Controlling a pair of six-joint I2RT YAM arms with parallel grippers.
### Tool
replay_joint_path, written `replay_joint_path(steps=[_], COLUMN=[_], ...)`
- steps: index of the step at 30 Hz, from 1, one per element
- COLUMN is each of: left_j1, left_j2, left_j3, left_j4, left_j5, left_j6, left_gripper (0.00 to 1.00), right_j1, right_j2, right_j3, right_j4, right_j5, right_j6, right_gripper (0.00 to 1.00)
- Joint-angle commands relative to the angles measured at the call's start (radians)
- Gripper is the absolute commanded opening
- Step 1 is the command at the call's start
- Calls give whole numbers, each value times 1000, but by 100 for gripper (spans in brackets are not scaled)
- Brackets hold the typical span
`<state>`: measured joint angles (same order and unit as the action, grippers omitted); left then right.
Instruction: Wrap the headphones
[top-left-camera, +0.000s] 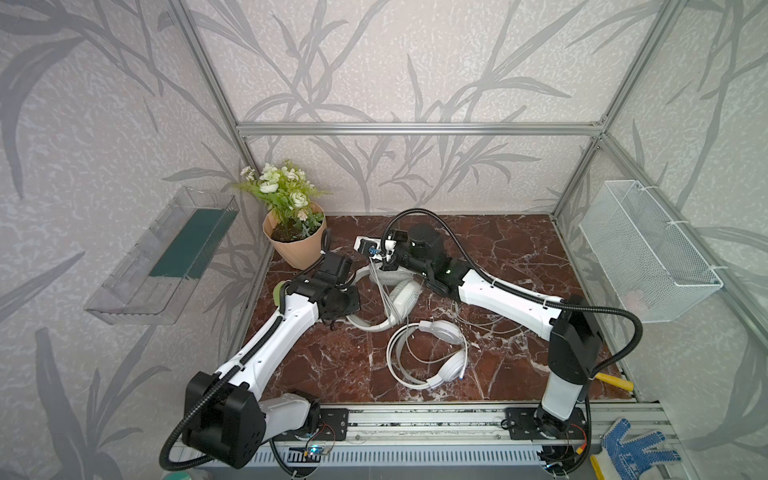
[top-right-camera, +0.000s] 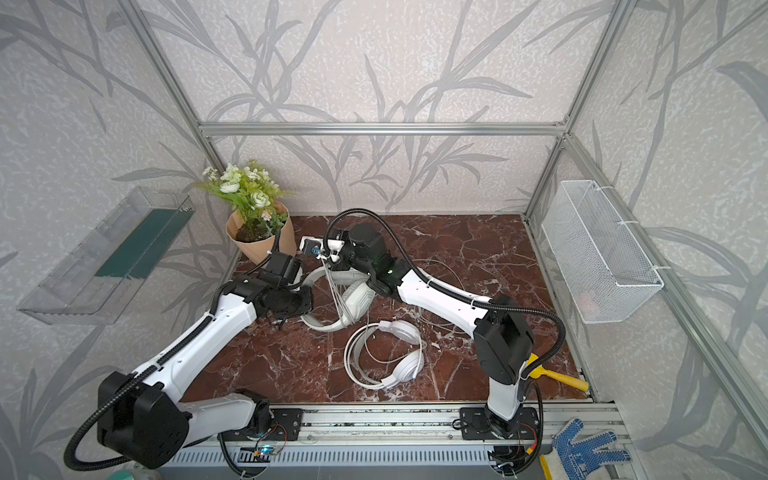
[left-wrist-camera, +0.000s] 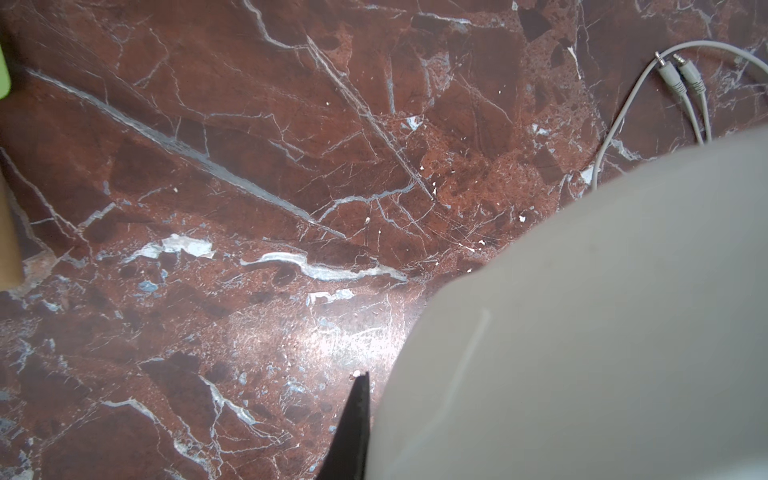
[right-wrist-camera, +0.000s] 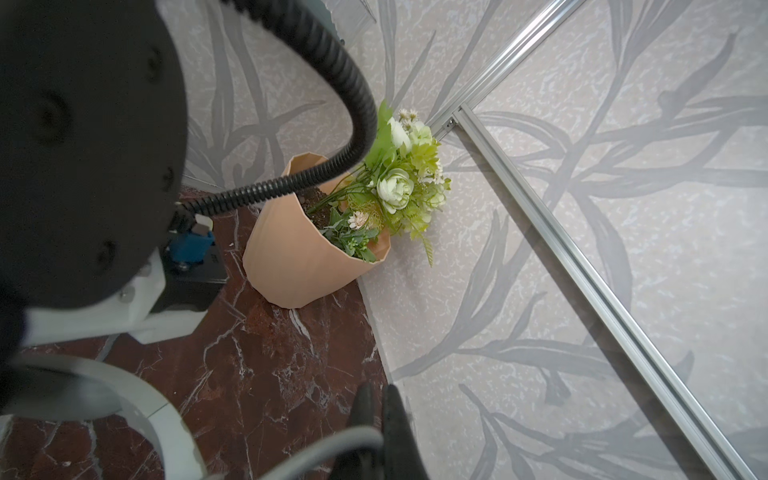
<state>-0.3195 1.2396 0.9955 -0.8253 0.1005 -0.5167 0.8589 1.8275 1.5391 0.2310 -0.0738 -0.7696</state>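
Note:
The greyish-white headphones (top-left-camera: 401, 297) lie mid-table in both top views. My left gripper (top-left-camera: 336, 318) is shut on their headband at the left. In the left wrist view one black finger (left-wrist-camera: 353, 419) presses against the pale headset (left-wrist-camera: 582, 332); the other finger is hidden behind it. My right gripper (top-left-camera: 376, 259) hangs above the headset, shut on its thin pale cable (top-left-camera: 384, 291), whose strands drop to the ear cup. In the right wrist view the fingers (right-wrist-camera: 392, 419) pinch the cable (right-wrist-camera: 332, 449). The glossy white headphones (top-left-camera: 442, 357) lie nearer the front, untouched.
A flower pot (top-left-camera: 297, 245) stands at the back left, close to both grippers. Two jack plugs (left-wrist-camera: 681, 79) lie on the marble. A clear bin (top-left-camera: 166, 257) hangs on the left wall, a wire basket (top-left-camera: 648, 253) on the right. A yellow-handled tool (top-left-camera: 615, 380) lies front right.

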Motion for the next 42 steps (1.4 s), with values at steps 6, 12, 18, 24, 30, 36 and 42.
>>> replay_joint_path(steps=[6, 12, 18, 24, 30, 36, 42], left_j1=[-12, -12, -12, -12, -11, -12, -12], left_j2=[-49, -51, -56, -57, -56, -57, -57], left_j3=[5, 5, 4, 3, 2, 3, 2], left_j4=[24, 28, 26, 26, 25, 26, 25], left_j5=[56, 61, 55, 55, 59, 57, 60], left_j6=[37, 37, 37, 37, 37, 37, 37], left_gripper=[0, 0, 0, 0, 0, 0, 0], right_j1=[-31, -26, -24, -21, -22, 7, 30], right_j2=[50, 20, -15, 3, 38, 113, 165], right_j3=[76, 63, 40, 81, 162, 349, 522], right_j4=[-38, -44, -50, -135, -249, -518, -761], right_j5=[0, -10, -10, 58, 89, 196, 245], right_j6=[36, 45, 43, -8, -23, -56, -55], right_gripper=[8, 22, 28, 38, 46, 52, 57])
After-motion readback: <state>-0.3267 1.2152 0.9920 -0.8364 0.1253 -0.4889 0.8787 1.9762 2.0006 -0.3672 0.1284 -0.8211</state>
